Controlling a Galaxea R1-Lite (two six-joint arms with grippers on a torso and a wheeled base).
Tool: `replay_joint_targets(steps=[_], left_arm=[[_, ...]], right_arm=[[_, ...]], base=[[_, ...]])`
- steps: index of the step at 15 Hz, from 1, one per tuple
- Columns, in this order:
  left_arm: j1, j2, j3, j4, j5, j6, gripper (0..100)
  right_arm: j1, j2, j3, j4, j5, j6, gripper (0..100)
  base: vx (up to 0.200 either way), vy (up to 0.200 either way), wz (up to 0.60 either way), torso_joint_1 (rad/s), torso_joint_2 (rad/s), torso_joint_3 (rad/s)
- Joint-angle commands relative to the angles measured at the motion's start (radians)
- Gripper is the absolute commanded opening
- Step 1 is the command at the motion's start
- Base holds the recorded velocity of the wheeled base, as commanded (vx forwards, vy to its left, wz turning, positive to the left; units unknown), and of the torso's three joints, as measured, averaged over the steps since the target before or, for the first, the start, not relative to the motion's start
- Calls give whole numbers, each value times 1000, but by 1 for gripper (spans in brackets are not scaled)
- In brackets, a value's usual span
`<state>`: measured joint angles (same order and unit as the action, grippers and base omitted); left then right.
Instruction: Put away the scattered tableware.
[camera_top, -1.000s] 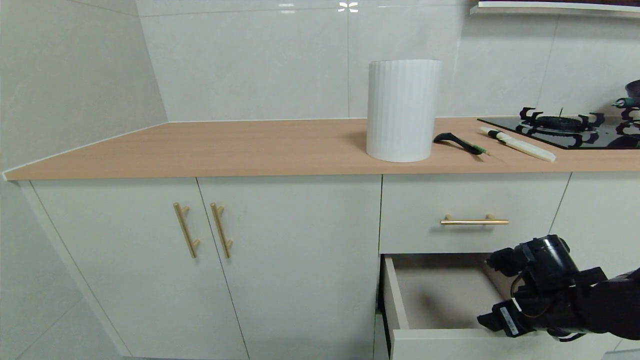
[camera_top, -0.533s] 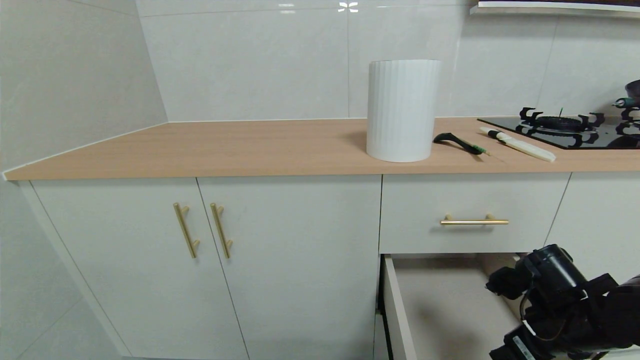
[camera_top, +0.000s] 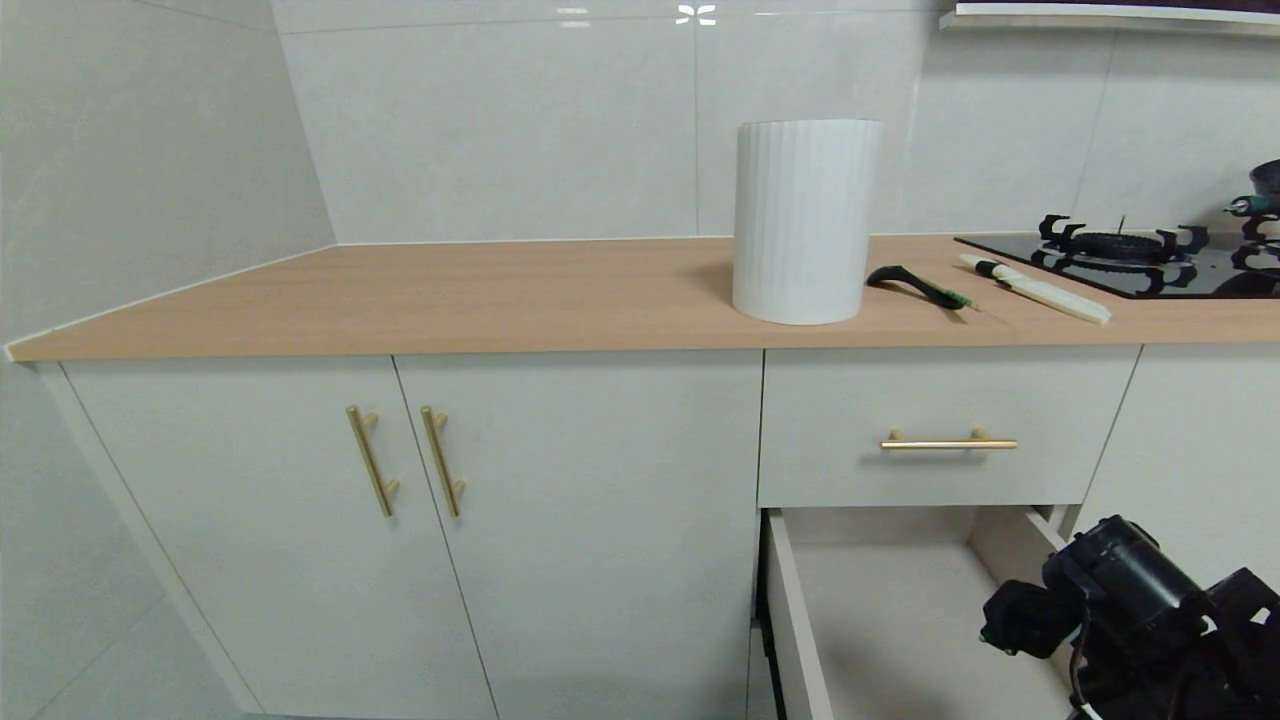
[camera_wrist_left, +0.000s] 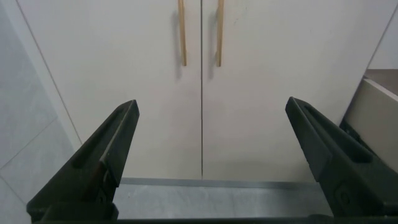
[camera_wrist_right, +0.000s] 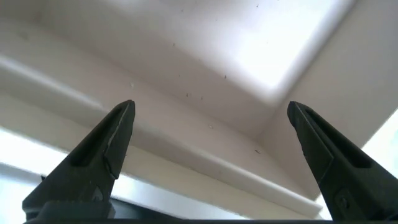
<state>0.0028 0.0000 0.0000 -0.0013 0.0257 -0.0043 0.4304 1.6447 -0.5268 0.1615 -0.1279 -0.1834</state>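
Note:
On the wooden countertop lie a black-handled utensil and a cream utensil with a dark band, both just right of a tall white ribbed container. Below them the lower drawer stands pulled out. My right gripper is open over the drawer's inner right corner with nothing between its fingers; in the head view it is low at the drawer's right side. My left gripper is open too, held low in front of the double cabinet doors.
A black gas hob occupies the counter's far right. The upper drawer with a gold handle is closed above the open one. The double doors carry two gold handles. Tiled walls close in the back and left.
The lower drawer has slid farther out toward me. My right gripper has moved toward me along with it.

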Motion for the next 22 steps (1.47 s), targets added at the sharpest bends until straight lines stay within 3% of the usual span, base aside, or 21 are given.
replay_joint_targets(steps=[1,3,7,12,16,22], left_arm=[[0,0,0,0,0,0,100],[0,0,0,0,0,0,100],[0,0,0,0,0,0,100],[0,0,0,0,0,0,100],[0,0,0,0,0,0,100],[0,0,0,0,0,0,100]], right_arm=[[2,-25,-7,1,-1,-1,100],[1,-43,-36,-2,-1,12,100],[-10,-91,-145,-7,19,257,100],[-39,-108,-151,-114,20,260,100],[-39,-106,-145,-117,14,259,100],[-39,-103,-142,-117,14,259,100]], base=[[0,0,0,0,0,0],[0,0,0,0,0,0],[0,0,0,0,0,0],[0,0,0,0,0,0],[0,0,0,0,0,0],[0,0,0,82,-310,-238]])
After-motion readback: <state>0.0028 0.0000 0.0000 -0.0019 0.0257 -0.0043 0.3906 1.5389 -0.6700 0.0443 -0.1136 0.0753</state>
